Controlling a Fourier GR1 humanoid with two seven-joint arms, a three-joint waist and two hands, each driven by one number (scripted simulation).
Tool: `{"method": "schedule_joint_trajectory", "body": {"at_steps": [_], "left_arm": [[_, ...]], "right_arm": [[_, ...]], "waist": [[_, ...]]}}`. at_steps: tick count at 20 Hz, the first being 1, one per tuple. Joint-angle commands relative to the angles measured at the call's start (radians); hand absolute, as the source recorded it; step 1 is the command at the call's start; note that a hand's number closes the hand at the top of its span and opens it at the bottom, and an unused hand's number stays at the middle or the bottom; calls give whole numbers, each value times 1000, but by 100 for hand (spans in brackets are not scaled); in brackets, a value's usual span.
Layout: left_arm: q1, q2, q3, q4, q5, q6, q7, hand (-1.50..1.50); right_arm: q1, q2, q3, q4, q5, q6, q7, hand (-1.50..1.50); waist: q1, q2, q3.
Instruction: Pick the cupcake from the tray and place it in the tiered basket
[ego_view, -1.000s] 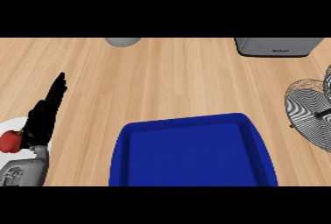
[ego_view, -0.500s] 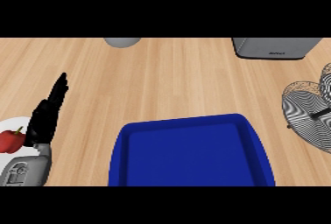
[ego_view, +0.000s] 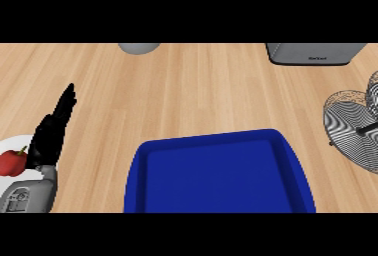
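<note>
A blue tray (ego_view: 221, 175) lies at the lower middle of the wooden counter, and nothing shows inside it. No cupcake is visible anywhere. The wire tiered basket (ego_view: 354, 132) stands at the right edge, partly cut off. My left hand (ego_view: 53, 130) rests at the left, fingers straight and pointing up the counter, holding nothing. The right hand does not show in this view.
A red bell pepper (ego_view: 12, 162) sits on a white plate (ego_view: 16, 144) at the far left, beside my left forearm. A grey appliance (ego_view: 314, 52) stands at the back right and a grey round object (ego_view: 139, 47) at the back middle.
The whole view has barely shifted; the pepper and plate sit where they were. The left hand stays open in the same pose.
</note>
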Motion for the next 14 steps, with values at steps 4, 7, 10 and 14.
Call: {"method": "schedule_joint_trajectory", "body": {"at_steps": [4, 7, 10, 14], "left_arm": [[23, -1, 14, 35, 0, -5, -51, 0], [0, -23, -6, 26, -14, 9, -31, 0], [58, -13, 5, -30, 2, -5, -21, 0], [14, 17, 23, -19, 11, -28, -22, 0]], "right_arm": [[-41, -180, -115, 235, -67, 129, 58, -150], [-5, -267, -166, 355, -101, 226, 17, -150], [58, -360, -187, 465, -93, 315, -97, -150], [92, -410, -186, 596, -67, 344, -243, -150]], "waist": [[4, 7, 5], [1, 8, 6], [4, 6, 8], [12, 11, 10]]}}
